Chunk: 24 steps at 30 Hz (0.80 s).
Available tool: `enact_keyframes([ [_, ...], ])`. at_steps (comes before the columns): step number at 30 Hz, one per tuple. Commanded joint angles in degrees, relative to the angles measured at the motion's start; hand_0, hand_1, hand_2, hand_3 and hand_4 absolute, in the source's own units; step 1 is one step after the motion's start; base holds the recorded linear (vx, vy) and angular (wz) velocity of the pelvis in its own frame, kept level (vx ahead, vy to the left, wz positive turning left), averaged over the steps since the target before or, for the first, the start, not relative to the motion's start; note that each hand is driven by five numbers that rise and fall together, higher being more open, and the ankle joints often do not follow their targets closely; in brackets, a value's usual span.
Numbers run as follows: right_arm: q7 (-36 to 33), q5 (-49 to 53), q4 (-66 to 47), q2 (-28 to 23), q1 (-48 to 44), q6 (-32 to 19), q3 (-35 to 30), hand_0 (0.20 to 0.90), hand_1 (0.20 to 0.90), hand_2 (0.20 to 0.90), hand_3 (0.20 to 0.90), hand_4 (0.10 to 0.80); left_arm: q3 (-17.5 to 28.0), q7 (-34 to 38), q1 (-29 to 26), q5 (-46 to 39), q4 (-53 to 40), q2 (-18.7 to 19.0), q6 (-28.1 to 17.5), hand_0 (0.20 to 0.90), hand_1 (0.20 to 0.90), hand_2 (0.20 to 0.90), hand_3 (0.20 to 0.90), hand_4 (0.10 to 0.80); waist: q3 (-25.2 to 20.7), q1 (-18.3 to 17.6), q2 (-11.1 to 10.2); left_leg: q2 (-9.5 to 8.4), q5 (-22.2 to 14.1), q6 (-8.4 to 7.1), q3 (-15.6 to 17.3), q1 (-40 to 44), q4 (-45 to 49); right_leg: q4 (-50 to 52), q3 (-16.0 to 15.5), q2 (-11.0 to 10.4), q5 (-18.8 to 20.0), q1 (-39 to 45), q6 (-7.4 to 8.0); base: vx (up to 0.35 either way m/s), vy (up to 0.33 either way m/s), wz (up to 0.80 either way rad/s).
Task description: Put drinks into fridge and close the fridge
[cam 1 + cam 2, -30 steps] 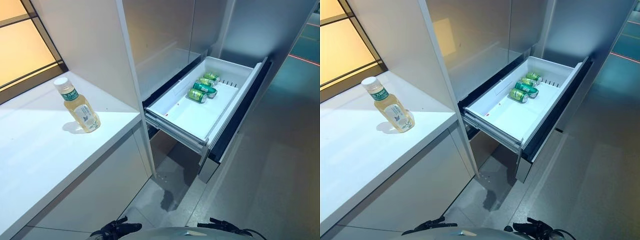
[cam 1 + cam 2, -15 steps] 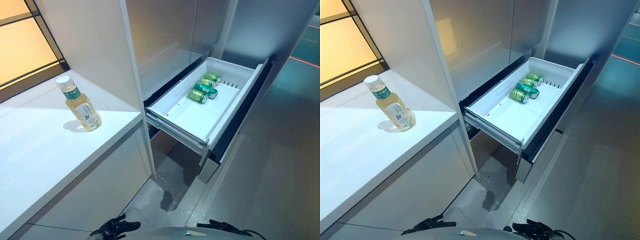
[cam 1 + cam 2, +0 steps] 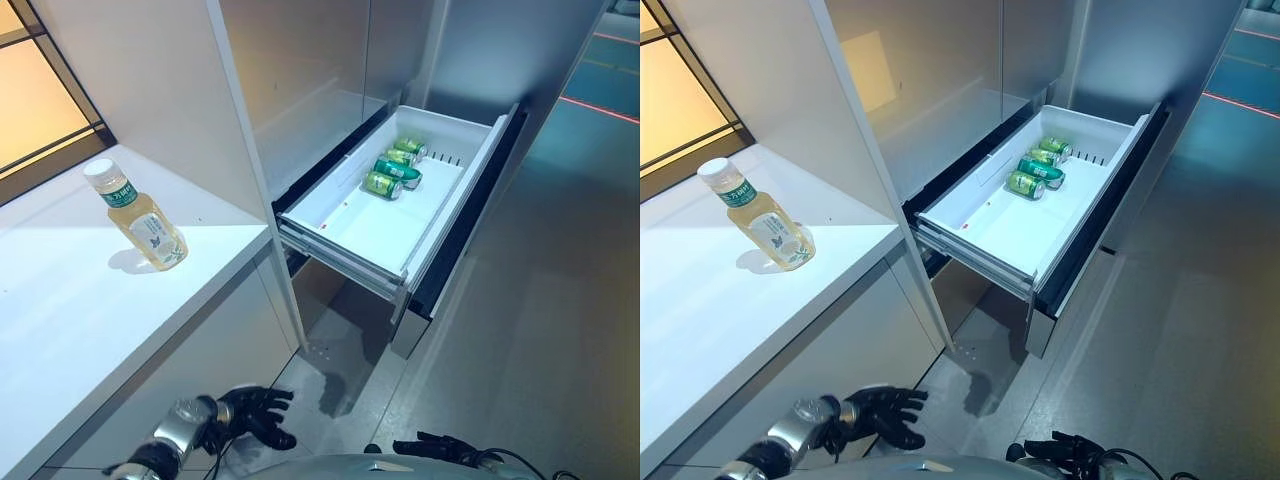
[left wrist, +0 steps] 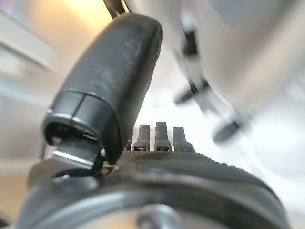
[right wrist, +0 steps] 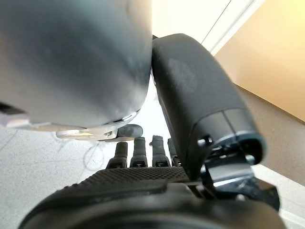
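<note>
A bottle (image 3: 135, 215) of pale yellow drink with a white cap stands upright on the white counter (image 3: 60, 330) at the left. The fridge's white drawer (image 3: 360, 235) is pulled open to the right of the counter. Green cans (image 3: 392, 168) lie at its far end. My left hand (image 3: 250, 417) is low beside the counter's front, well below the bottle, fingers relaxed and spread, holding nothing. Its own view shows the thumb (image 4: 112, 90) straight. My right hand (image 3: 440, 448) hangs low at the bottom edge, fingers relaxed and empty, as in its wrist view (image 5: 143, 152).
A white upright panel (image 3: 235, 130) stands between the counter and the fridge. The drawer's dark front (image 3: 470, 210) juts out over the grey floor (image 3: 540, 330). A window (image 3: 40, 110) lies beyond the counter at the far left.
My left arm has risen into view at the lower left, hand now beside the counter front. The camera has shifted, so the whole scene slid left. Bottle and cans stay put.
</note>
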Motion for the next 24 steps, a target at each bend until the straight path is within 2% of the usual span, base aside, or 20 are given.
enact_keyframes([
  [1, 1.2, -1.1, 3.1, -2.3, -1.4, -1.5, 0.8, 0.900, 0.900, 0.900, 0.900, 0.800, 1.1, -14.1, -5.6, -10.1, -9.5, 2.5, 5.3, 0.900, 0.900, 0.900, 0.900, 0.800, -0.1, -0.4, 0.6, -1.76, -4.3, 1.45, 3.0, -2.3, 2.2, 7.8, -1.5, -1.1, -6.8, -1.6, 4.44, 0.000, 0.000, 0.00],
  [3, 1.1, -1.2, 4.1, -2.2, -1.0, -2.7, 0.5, 0.900, 0.900, 0.900, 0.900, 0.800, 2.5, -17.6, -7.4, -18.0, -19.1, 3.3, 10.1, 0.900, 0.900, 0.900, 0.900, 0.800, -0.3, -0.3, 0.8, -1.87, -4.4, 1.62, 2.6, -2.3, 2.0, 7.5, -1.2, -1.2, -6.8, -1.5, 4.55, 0.000, 0.000, 0.00],
  [4, 1.1, -1.1, 4.5, -2.1, -0.8, -3.1, 0.2, 0.900, 0.900, 0.900, 0.900, 0.800, 3.4, -18.7, -8.2, -24.2, -24.9, 3.3, 14.2, 0.900, 0.900, 0.900, 0.900, 0.800, -0.4, -0.1, 0.9, -1.93, -4.5, 1.73, 2.3, -2.2, 1.8, 7.3, -1.2, -1.2, -6.7, -1.4, 4.53, 0.000, 0.000, 0.00],
  [5, 1.0, -1.3, 4.9, -2.0, -0.5, -3.6, -0.1, 0.900, 0.900, 0.900, 0.900, 0.800, 4.3, -19.1, -8.8, -29.6, -30.0, 2.7, 16.4, 0.900, 0.900, 0.900, 0.900, 0.800, -0.6, 0.1, 0.9, -2.03, -4.6, 1.84, 2.0, -2.1, 1.7, 7.2, -1.1, -1.2, -6.8, -1.2, 4.52, 0.000, 0.000, 0.00],
  [8, 0.6, -1.4, 5.5, -1.3, 0.0, -4.3, -0.4, 0.900, 0.900, 0.900, 0.900, 0.800, 5.4, -16.2, -9.5, -42.9, -40.4, 1.0, 14.4, 0.900, 0.900, 0.900, 0.900, 0.800, -0.9, 0.3, 0.8, -2.09, -4.9, 2.01, 1.3, -1.4, 1.2, 7.0, -1.0, -1.0, -6.9, -0.6, 4.41, 0.029, -0.015, 0.00],
  [9, 0.3, -1.5, 5.6, -0.8, 0.6, -4.7, -0.3, 0.900, 0.900, 0.900, 0.900, 0.800, 5.9, -14.4, -10.0, -47.0, -43.9, 0.6, 9.9, 0.900, 0.900, 0.900, 0.900, 0.800, -1.0, 0.2, 0.6, -2.10, -5.0, 2.07, 1.0, -1.0, 1.0, 7.0, -0.9, -1.0, -7.0, -0.3, 4.31, 0.046, -0.022, 0.00],
  [10, 0.2, -1.5, 5.6, -0.6, 0.7, -4.8, -0.1, 0.900, 0.900, 0.900, 0.900, 0.800, 6.0, -13.7, -10.3, -47.9, -44.9, 0.6, 8.4, 0.900, 0.900, 0.900, 0.900, 0.800, -1.1, 0.2, 0.6, -2.09, -5.1, 2.09, 0.9, -0.9, 0.9, 7.0, -0.9, -1.0, -7.0, -0.2, 4.28, 0.056, -0.020, -0.01],
  [12, -0.2, -1.5, 5.6, -0.1, 1.7, -5.3, 0.7, 0.900, 0.900, 0.900, 0.900, 0.800, 7.3, -9.5, -12.6, -54.1, -48.8, 1.4, 1.0, 0.900, 0.900, 0.900, 0.900, 0.800, -1.5, -0.1, 0.4, -2.08, -5.2, 2.13, 0.6, -0.3, 0.7, 6.9, -1.0, -0.9, -7.2, 0.3, 4.16, 0.059, -0.008, -0.01],
  [14, -0.3, -1.6, 5.6, 0.1, 2.1, -5.5, 1.2, 0.900, 0.900, 0.900, 0.900, 0.800, 8.4, -6.8, -14.5, -57.4, -50.2, 1.9, -3.6, 0.900, 0.900, 0.900, 0.900, 0.800, -1.8, -0.3, 0.3, -2.09, -5.4, 2.14, 0.5, -0.1, 0.6, 6.7, -1.0, -0.9, -7.3, 0.6, 4.10, 0.060, -0.005, 0.00],
  [17, -0.7, -1.4, 5.4, 0.7, 3.1, -5.8, 2.3, 0.900, 0.900, 0.900, 0.900, 0.800, 10.6, 1.4, -18.0, -62.3, -52.6, 2.8, -13.4, 0.900, 0.900, 0.900, 0.900, 0.800, -2.5, -0.7, 0.0, -2.05, -5.5, 2.05, 0.5, 0.4, 0.4, 6.3, -0.9, -0.7, -7.6, 1.2, 3.96, 0.069, -0.006, -0.03],
  [19, -0.9, -1.6, 5.2, 1.2, 3.9, -6.1, 2.9, 0.900, 0.900, 0.900, 0.900, 0.800, 12.8, 10.1, -20.2, -62.1, -53.6, 3.2, -22.7, 0.900, 0.900, 0.900, 0.900, 0.800, -3.0, -0.9, -0.3, -1.98, -5.7, 1.99, 0.5, 0.5, 0.3, 6.1, -0.8, -0.5, -7.7, 1.5, 3.87, 0.053, -0.011, -0.02],
  [20, -1.0, -1.5, 5.0, 1.4, 4.0, -6.0, 3.1, 0.900, 0.900, 0.900, 0.900, 0.800, 13.8, 14.2, -20.7, -60.9, -53.7, 3.3, -25.9, 0.900, 0.900, 0.900, 0.900, 0.800, -3.2, -1.0, -0.4, -1.96, -5.6, 1.97, 0.5, 0.5, 0.3, 6.1, -0.8, -0.5, -7.7, 1.5, 3.81, 0.044, -0.017, -0.01],
  [21, -1.1, -1.4, 4.8, 1.7, 4.4, -6.1, 3.3, 0.900, 0.900, 0.900, 0.900, 0.800, 15.9, 21.1, -21.5, -58.0, -53.3, 3.4, -30.9, 0.900, 0.900, 0.900, 0.900, 0.800, -3.4, -1.0, -0.6, -1.99, -5.6, 2.00, 0.4, 0.6, 0.4, 6.0, -0.7, -0.4, -7.8, 1.5, 3.70, 0.000, 0.000, 0.00],
  [22, -1.1, -1.3, 4.8, 1.7, 4.4, -6.1, 3.4, 0.900, 0.900, 0.900, 0.900, 0.800, 15.9, 21.3, -21.5, -57.9, -53.4, 3.4, -30.9, 0.900, 0.900, 0.900, 0.900, 0.800, -3.4, -1.0, -0.6, -1.99, -5.7, 2.00, 0.4, 0.6, 0.4, 6.0, -0.7, -0.4, -7.9, 1.5, 3.70, 0.000, 0.000, 0.00],
  [23, -1.6, -1.3, 4.8, 2.2, 4.9, -6.4, 3.8, 0.900, 0.900, 0.900, 0.900, 0.800, 18.9, 33.9, -22.2, -49.5, -52.2, 3.6, -38.4, 0.900, 0.900, 0.900, 0.900, 0.800, -3.7, -0.9, -0.8, -2.00, -5.6, 1.97, 0.3, 0.5, 0.4, 6.0, -0.7, -0.2, -8.0, 1.6, 3.54, 0.000, 0.000, 0.00],
  [24, -1.7, -1.2, 4.8, 2.4, 5.1, -6.4, 4.0, 0.900, 0.900, 0.900, 0.900, 0.800, 20.6, 38.8, -22.2, -44.2, -51.4, 3.8, -41.4, 0.900, 0.900, 0.900, 0.900, 0.800, -3.8, -0.7, -1.0, -2.01, -5.6, 1.98, 0.2, 0.5, 0.5, 6.0, -0.7, -0.2, -8.2, 1.6, 3.46, 0.000, 0.000, 0.00],
])
